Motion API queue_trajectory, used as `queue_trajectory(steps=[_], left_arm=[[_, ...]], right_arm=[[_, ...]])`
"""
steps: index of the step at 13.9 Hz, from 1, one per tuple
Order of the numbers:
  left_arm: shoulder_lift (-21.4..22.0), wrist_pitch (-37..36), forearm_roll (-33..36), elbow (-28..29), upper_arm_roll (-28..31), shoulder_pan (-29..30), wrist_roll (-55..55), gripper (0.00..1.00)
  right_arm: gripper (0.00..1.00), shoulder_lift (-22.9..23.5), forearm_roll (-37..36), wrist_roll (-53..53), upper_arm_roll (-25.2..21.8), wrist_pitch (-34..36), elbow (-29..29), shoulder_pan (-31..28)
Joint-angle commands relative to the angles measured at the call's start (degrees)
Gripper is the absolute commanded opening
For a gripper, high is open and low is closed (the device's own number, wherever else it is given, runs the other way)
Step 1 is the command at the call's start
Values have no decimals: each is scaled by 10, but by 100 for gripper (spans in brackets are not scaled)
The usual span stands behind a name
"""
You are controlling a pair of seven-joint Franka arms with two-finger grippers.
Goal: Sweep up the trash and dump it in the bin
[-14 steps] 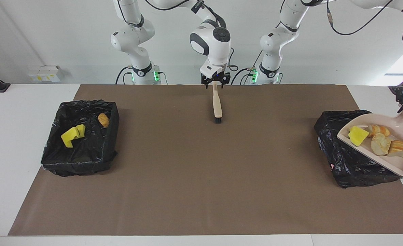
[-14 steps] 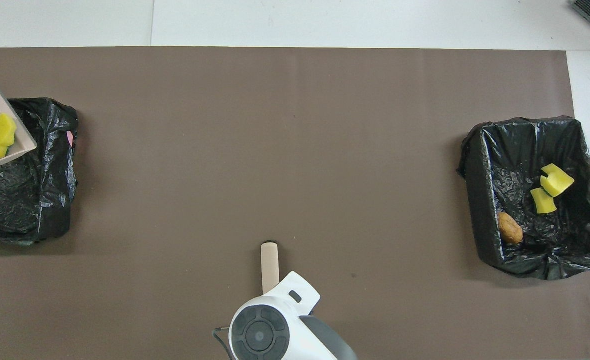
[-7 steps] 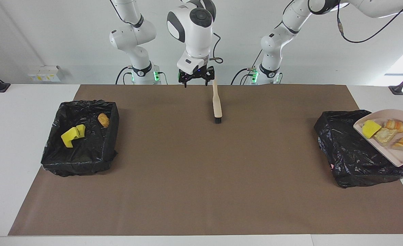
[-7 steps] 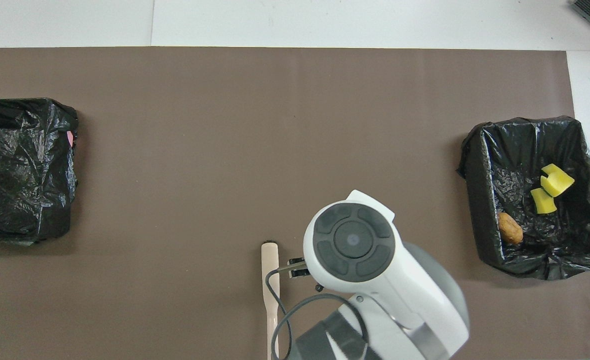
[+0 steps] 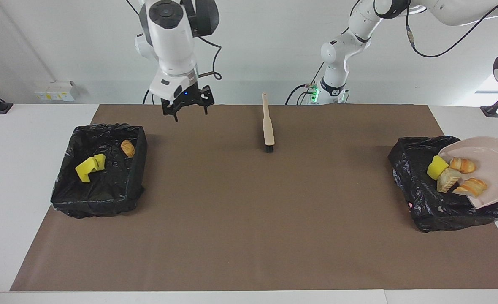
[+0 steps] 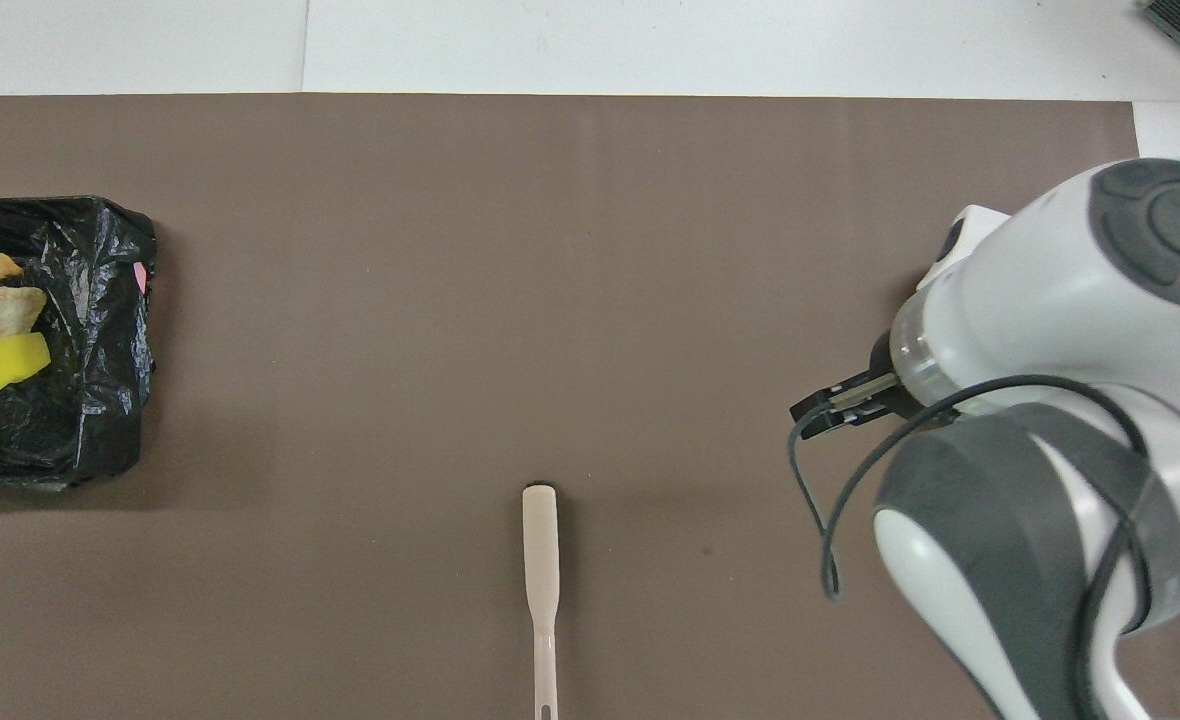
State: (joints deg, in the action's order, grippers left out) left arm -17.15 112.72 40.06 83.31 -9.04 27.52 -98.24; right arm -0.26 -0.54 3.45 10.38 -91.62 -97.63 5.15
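Facing view, clock positions taken from the mat (image 5: pixel 249 236) centre.

Right gripper (image 5: pixel 185 110): at 11 o'clock, up in the air over the mat's robot-side edge, between the right-end bin (image 5: pixel 97 198) and the brush (image 5: pixel 268 126). Jaws wide apart, nothing in them.

Left gripper: out of frame in both views, closed. The dustpan (image 5: pixel 496 169) is at 3 o'clock, raised and tipped lip-down over the left-end bin (image 5: pixel 426 207). Its handle end is cut off by the frame edge, so the grip point itself isn't visible.

Trash, seven pieces:
- Four sliding out of the dustpan, bunched at its low lip over the left-end bin's opening: yellow sponge (image 5: pixel 437 167) lowest, pale lump (image 5: pixel 447 180) touching it, and two orange lumps (image 5: pixel 463 164) higher up the pan.
- Three inside the right-end bin at 9 o'clock: two yellow sponge pieces (image 5: pixel 89 166) touching each other, and a tan lump (image 5: pixel 127 148) at 1 o'clock from them, near the bin wall.

The brush lies flat on the mat at 12 o'clock, free of both grippers, with the handle toward the robots and the black bristles pointing away. It is well apart from both bins.
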Motion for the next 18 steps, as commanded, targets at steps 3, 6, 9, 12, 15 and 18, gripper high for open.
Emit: queue_trajectory(steps=[3, 6, 9, 12, 15, 18], left_arm=[[5, -12, 75, -6, 7, -31, -7, 0], [12, -23, 119, -10, 5, -39, -12, 0], [28, -28, 117, -13, 4, -44, -13, 0], [37, -32, 66, -17, 2, -43, -7, 0], [68, -80, -109, -18, 10, -40, 57, 0], [113, -148, -204, -7, -4, -50, 258, 0]], right_arm=[[100, 3, -25, 83, -1, 8, 16, -77], [100, 3, -22, 81, -20, 12, 54, -95], [100, -4, -24, 79, -43, 7, 51, -97], [100, -4, -12, 84, -60, -22, 50, -114], [100, -3, -11, 20, -63, -14, 51, -117], [100, -19, -17, -1, -103, 24, 53, -70]])
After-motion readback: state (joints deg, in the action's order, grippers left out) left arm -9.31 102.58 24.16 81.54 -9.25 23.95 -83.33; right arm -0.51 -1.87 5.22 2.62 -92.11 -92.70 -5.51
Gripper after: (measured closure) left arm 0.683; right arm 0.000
